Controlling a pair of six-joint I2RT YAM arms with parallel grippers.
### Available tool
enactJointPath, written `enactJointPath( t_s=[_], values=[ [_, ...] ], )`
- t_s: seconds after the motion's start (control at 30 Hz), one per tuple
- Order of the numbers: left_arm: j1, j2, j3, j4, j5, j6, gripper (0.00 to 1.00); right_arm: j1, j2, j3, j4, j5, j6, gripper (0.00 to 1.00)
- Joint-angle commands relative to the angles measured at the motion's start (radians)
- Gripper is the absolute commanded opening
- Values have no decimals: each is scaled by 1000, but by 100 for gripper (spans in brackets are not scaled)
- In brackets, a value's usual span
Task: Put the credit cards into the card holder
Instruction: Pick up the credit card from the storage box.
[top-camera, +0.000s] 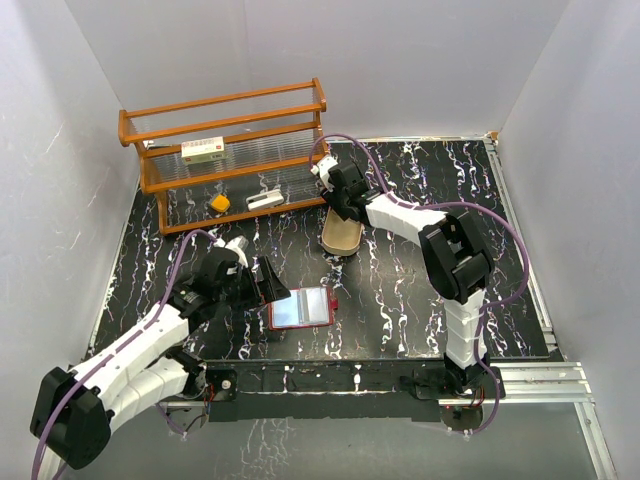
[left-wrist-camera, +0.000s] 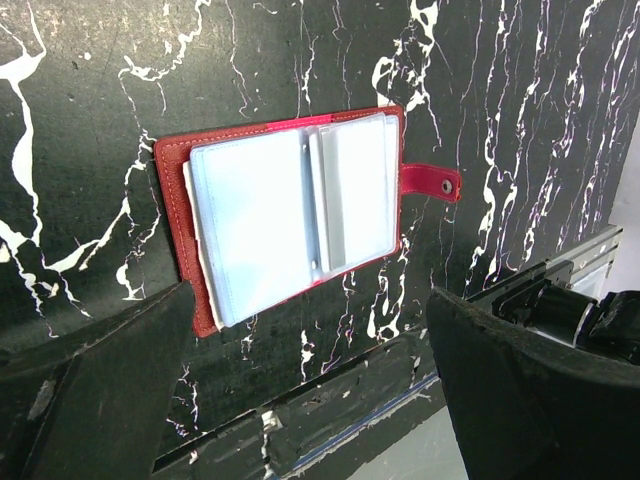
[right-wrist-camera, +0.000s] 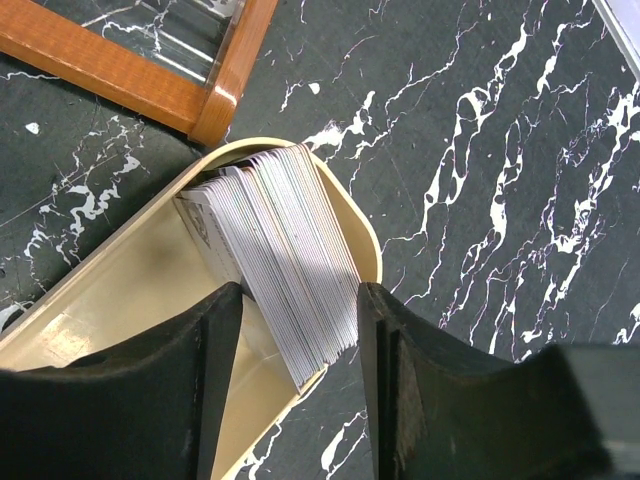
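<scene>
**Cards** (right-wrist-camera: 290, 240). Pale stack, fanned and leaning inside the tray (right-wrist-camera: 365, 235). It sat directly under the right gripper (right-wrist-camera: 295, 300), between its two fingers. No card was seen outside the tray.

**Right gripper.** The fingers (right-wrist-camera: 215, 340) stood part-way apart, one on each side of the stack's near end, at or very close to its faces. Whether they pressed on the cards or only bracketed them could not be told. The stack rested in the tray, not raised.

**Holder** (left-wrist-camera: 290, 215). Red, lying opened flat on the table (left-wrist-camera: 80, 150), pale sleeves up, snap tab (left-wrist-camera: 432, 183) out to one side. It lay just ahead of the left gripper (left-wrist-camera: 310, 300), in line with the gap between its fingers and untouched by them. Whether any sleeve held a card could not be told.

**Left gripper.** Spread fully wide, holding nothing, low over the table.

**Rack** (right-wrist-camera: 120, 70). Wooden, just beyond the tray from the right gripper.

**Status, as judged.** Early stage.
- Done: the holder lay open and ready.
- Left: take a card from the stack, carry it over to the left gripper's side and slide it into a sleeve, then repeat.

The stack looked thick, so most of the work lay ahead.
</scene>
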Motion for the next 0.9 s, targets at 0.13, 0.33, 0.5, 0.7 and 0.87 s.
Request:
enactJointPath(
  t_s=[0.13, 0.33, 0.5, 0.7, 0.87],
  values=[
    [-4, 24, -12, 1, -4, -1, 99, -7, -21, 42, 27, 45, -35, 41],
    [-4, 29, -20, -24, -31, -10, 99, -8, -25, 46, 25, 43, -32, 36],
    [-4, 26, -23, -69, -77, -14, 99, -9, -24, 51, 16, 47, -32, 31],
    [-5, 23, -35, -84, -104, -17, 99, -10, -33, 53, 10, 44, -33, 24],
    [-4, 43, -43, -87, -128, -26, 94, -10, -37, 64, -8, 43, -37, 14]
  ],
)
